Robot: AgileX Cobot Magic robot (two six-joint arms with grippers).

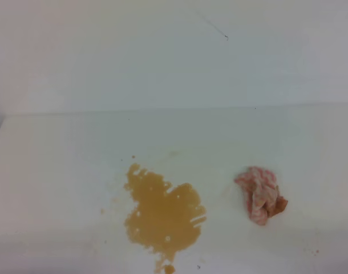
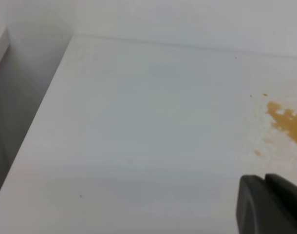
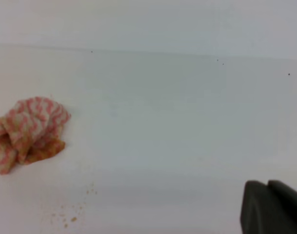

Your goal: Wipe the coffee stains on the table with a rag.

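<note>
Two task items sit on the table (image 1: 60, 154), and neither arm shows in the high view. Landmark for all positions: the coffee stains (image 1: 162, 217).

Left of the stains: bare white surface, with a few faint tan specks just beside the blotch's left edge. The left gripper (image 2: 272, 204) appears only as a dark corner low in its wrist view, above the table to the left of the stains; I cannot tell whether its jaws are parted or holding anything.

Stains: one ragged tan-brown blotch near the front edge, with a small drip below it and a speck above. Unwiped, by the look of it.

Right of the stains: the rag (image 1: 261, 195), a wadded pink-and-white striped cloth with a brownish patch on its lower right, lying apart from the blotch and touching nothing but the table. A scatter of small tan crumbs lies near the rag in the right wrist view.

Further right: the right gripper (image 3: 272, 207), again a dark corner low in its own view, fingers fully closed, holding nothing, well apart from the rag.

Judgement: the step in hand is fetching the rag. To do it well, part the right fingers first, descend over the wad's highest fold, pinch enough cloth that it cannot slip, then drag across the whole blotch, specks included.
</note>
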